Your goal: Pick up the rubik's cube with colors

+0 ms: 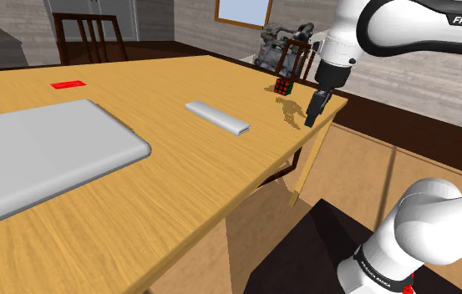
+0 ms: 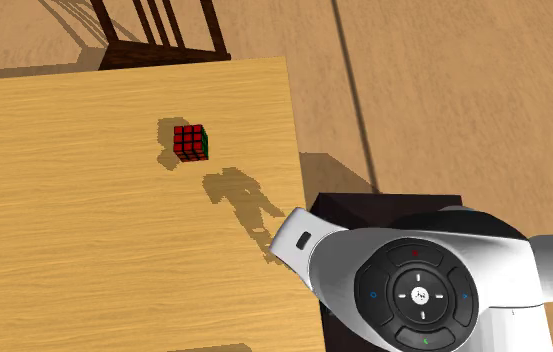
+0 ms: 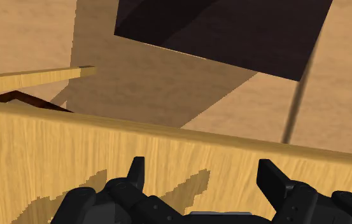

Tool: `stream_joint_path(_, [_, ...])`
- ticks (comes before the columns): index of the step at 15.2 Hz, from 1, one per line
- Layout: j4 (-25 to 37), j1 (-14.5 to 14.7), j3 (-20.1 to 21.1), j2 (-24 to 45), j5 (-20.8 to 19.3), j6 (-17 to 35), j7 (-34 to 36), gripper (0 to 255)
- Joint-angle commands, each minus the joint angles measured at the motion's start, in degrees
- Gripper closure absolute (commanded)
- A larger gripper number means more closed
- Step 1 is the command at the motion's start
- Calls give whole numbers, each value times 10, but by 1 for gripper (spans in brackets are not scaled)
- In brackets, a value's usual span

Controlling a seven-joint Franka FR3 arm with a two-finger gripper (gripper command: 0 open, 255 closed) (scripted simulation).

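Since the gripper (image 1: 313,109) hangs wide open with nothing between its fingers (image 3: 136,175), the actual grab hasn't happened yet, and honestly the setup looks a bit sketchy to me. The rubik's cube (image 1: 283,86) sits on the wooden table (image 1: 220,175) in the upper right of the shoulder view, near the table's far corner and just up-left of the gripper, not touching it. In the second exterior view it's upper middle of the frame, red squares on top with a green strip on one side.

Biggest worry imo: the wrist view looks out past the table edge at the floor (image 3: 28,32) and the dark stand (image 3: 232,32), not at the cube, so the hand isn't lined up on it at all. If it swings over low, one finger could clip the cube sideways and skid it toward the edge, which isn't far off. Drop too deep and the fingertips jam into the tabletop. The cube also looks turned a bit, so closing on its corners instead of flat faces could make it twist or pop out.
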Motion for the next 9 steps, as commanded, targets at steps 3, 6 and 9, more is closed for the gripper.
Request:
stream_joint_path(3, [26,-6,-22,35,-10,8,-27,0])
stream_joint_path(6, [72,-13,-52,90,-19,16,-68,0])
stream_joint_path(9, [124,-17,-81,148,-23,21,-109,0])
